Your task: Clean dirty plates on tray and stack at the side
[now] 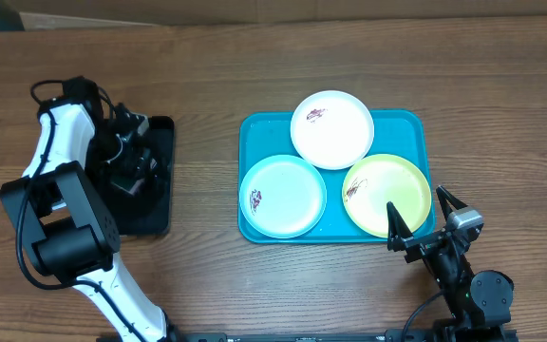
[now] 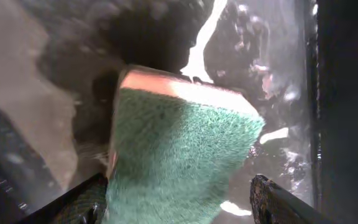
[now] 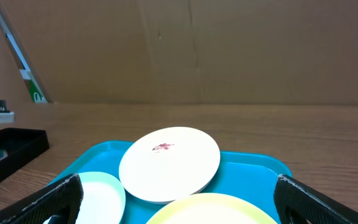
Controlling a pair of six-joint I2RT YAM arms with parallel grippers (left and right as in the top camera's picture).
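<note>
Three smeared plates on the turquoise tray [image 1: 416, 123]; left arm over the black tray [image 1: 164, 171].

Overhead: the right gripper [image 1: 424, 220] is spread wide at the yellow-green plate's [image 1: 387, 195] near edge, the pale blue plate [image 1: 282, 196] and white plate [image 1: 331, 129] beyond. Left wrist: the left gripper's [image 2: 179, 202] jaws flank a green sponge [image 2: 179, 162]; I cannot tell whether they pinch it. Right wrist: the white plate lies ahead between the parted fingers [image 3: 55, 199].

robot lab bench: wooden table [image 1: 254, 76], cardboard backdrop [image 3: 229, 50].
</note>
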